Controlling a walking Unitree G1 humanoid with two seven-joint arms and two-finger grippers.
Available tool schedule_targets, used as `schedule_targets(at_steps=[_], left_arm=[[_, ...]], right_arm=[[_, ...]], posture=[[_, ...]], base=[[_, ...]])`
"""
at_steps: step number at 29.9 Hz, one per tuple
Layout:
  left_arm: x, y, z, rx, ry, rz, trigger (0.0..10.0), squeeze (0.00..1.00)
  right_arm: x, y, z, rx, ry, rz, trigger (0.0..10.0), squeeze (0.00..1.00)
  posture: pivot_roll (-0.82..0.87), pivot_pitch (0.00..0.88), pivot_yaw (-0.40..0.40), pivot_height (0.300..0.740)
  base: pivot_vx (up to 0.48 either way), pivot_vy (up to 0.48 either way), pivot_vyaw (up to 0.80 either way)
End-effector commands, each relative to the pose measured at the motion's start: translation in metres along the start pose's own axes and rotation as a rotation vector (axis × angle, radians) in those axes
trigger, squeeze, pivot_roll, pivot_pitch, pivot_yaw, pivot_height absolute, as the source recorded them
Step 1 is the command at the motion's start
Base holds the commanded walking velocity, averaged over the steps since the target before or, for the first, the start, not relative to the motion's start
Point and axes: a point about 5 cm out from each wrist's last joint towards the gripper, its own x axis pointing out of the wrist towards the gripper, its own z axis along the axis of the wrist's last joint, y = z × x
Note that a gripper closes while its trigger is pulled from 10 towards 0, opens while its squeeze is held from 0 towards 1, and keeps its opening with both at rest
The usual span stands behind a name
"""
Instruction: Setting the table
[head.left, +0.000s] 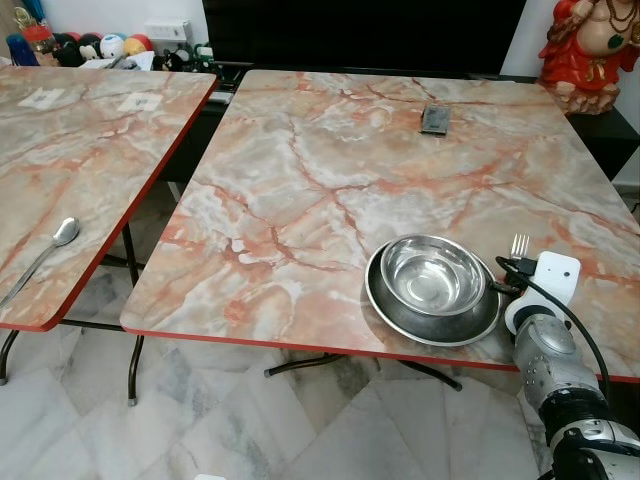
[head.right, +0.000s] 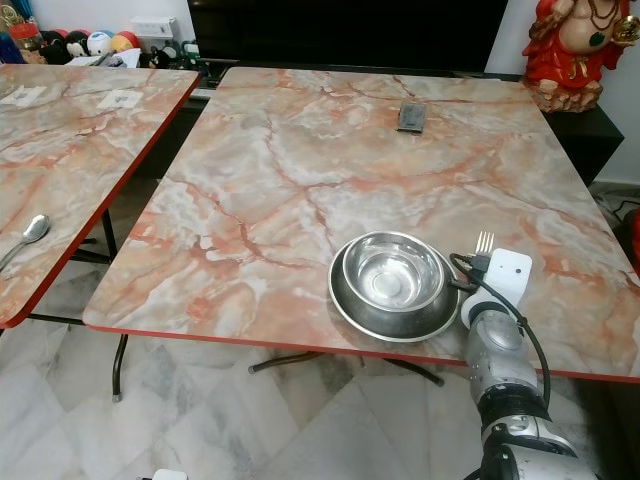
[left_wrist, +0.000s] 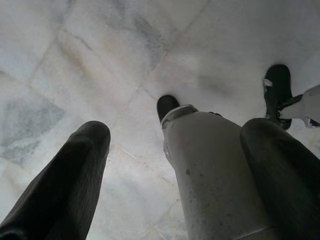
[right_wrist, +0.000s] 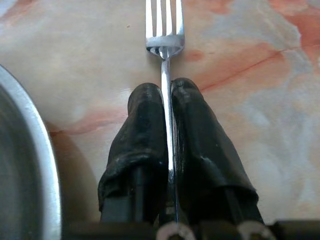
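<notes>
A steel bowl (head.left: 433, 272) sits nested inside a wider steel plate (head.left: 385, 308) near the front edge of the marble-patterned counter (head.left: 300, 170), towards its right corner — the kind of spot where a diner would sit, which fits the job of laying a place. The fork (right_wrist: 165, 30) is held just to the right of that plate, tines pointing away from the robot towards the far side of the counter, so it looks lined up to lie beside the plate as cutlery usually does.

The right end effector (right_wrist: 168, 102) has its two black fingers pressed together on the fork's thin handle, pinching it a little behind the head, with the tines sticking out ahead. From the right wrist view the fork runs low over the counter surface; whether it already touches the top I cannot tell. The plate's rim curves past close to the fingers, near but apart.

The right arm reaches forward from the robot's right side, its silver forearm (head.right: 496, 352) crossing the counter's front edge, the white wrist housing (head.left: 553, 275) sitting just right of the plate. The pose reads as a low, level reach — suited to setting the fork down flat.

The left end effector (left_wrist: 175, 175) hangs idle over the pale marble floor (left_wrist: 75, 60), fingers spread wide and holding nothing.

On the neighbouring counter (head.left: 90, 160) to the left lies a spoon (head.left: 45, 252), well apart from the place setting. A small dark object (head.left: 435, 119) rests at the far side of the main counter.
</notes>
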Motion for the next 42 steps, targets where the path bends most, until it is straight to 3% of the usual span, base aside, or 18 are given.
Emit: schedule_targets(at_steps=[1, 6, 12, 14, 15, 16, 17, 18, 19, 25, 31, 37, 42], left_arm=[[-0.005, 0.011, -0.014, -0.006, 0.03, 0.005, 10.0, 0.0], [-0.014, 0.031, -0.033, -0.018, 0.071, 0.022, 10.0, 0.0], [-0.015, 0.028, -0.039, -0.02, 0.096, 0.025, 10.0, 0.0], [-0.014, 0.023, -0.038, -0.018, 0.1, 0.021, 10.0, 0.0], [-0.012, 0.019, -0.035, -0.018, 0.097, 0.018, 10.0, 0.0], [-0.011, 0.017, -0.034, -0.017, 0.095, 0.015, 10.0, 0.0], [-0.01, 0.016, -0.032, -0.017, 0.093, 0.014, 10.0, 0.0], [-0.01, 0.014, -0.031, -0.016, 0.092, 0.012, 10.0, 0.0], [-0.008, 0.009, -0.027, -0.015, 0.084, 0.005, 10.0, 0.0], [-0.002, -0.008, -0.015, -0.014, 0.061, -0.015, 10.0, 0.0], [0.0, -0.013, -0.007, -0.013, 0.046, -0.021, 10.0, 0.0], [0.001, -0.006, -0.003, -0.016, 0.036, -0.017, 10.0, 0.0], [-0.003, 0.01, -0.009, -0.016, 0.034, -0.003, 10.0, 0.0]], right_arm=[[0.001, 0.001, 0.003, 0.005, 0.001, -0.002, 10.0, 0.62], [0.001, 0.0, 0.004, 0.0, -0.002, -0.007, 10.0, 0.61], [0.001, 0.0, 0.004, -0.001, -0.003, -0.006, 10.0, 0.61], [0.001, 0.001, 0.005, 0.0, -0.008, -0.004, 10.0, 0.56], [0.001, 0.002, 0.006, 0.005, -0.022, -0.006, 10.0, 0.48], [0.001, 0.002, 0.009, 0.013, -0.04, -0.004, 10.0, 0.3], [0.001, 0.003, 0.011, 0.018, -0.052, -0.003, 10.0, 0.3], [0.001, 0.003, 0.012, 0.022, -0.064, -0.002, 10.0, 0.08], [0.001, 0.003, 0.016, 0.009, -0.093, -0.009, 10.0, 0.0], [0.001, 0.002, 0.027, 0.021, -0.159, -0.026, 10.0, 0.0], [-0.001, 0.004, 0.032, -0.01, -0.197, -0.036, 10.0, 0.0], [-0.002, 0.001, 0.028, -0.028, -0.186, -0.07, 10.0, 0.0], [-0.008, -0.003, 0.045, 0.042, -0.341, -0.089, 10.0, 0.0]], posture=[[0.02, 0.168, 0.003, 0.74], [0.02, 0.168, 0.003, 0.74], [0.02, 0.168, 0.003, 0.74], [0.02, 0.168, 0.003, 0.74], [0.02, 0.168, 0.003, 0.74], [0.02, 0.168, 0.003, 0.74], [0.02, 0.168, 0.003, 0.74], [0.02, 0.168, 0.003, 0.74], [0.02, 0.168, 0.003, 0.74], [0.02, 0.166, 0.002, 0.74], [0.02, 0.163, 0.0, 0.74], [0.02, 0.161, -0.003, 0.74], [0.01, 0.153, -0.004, 0.74]], base=[[0.0, 0.0, 0.0], [0.0, 0.0, 0.0], [0.0, 0.0, 0.0], [0.0, 0.0, 0.0], [0.0, 0.0, 0.0], [0.0, 0.0, 0.0], [0.0, 0.0, 0.0], [0.0, 0.0, 0.0], [0.0, 0.0, 0.0], [0.0, 0.0, 0.0], [0.0, 0.0, 0.0], [0.0, 0.0, 0.0], [0.0, 0.0, 0.0]])
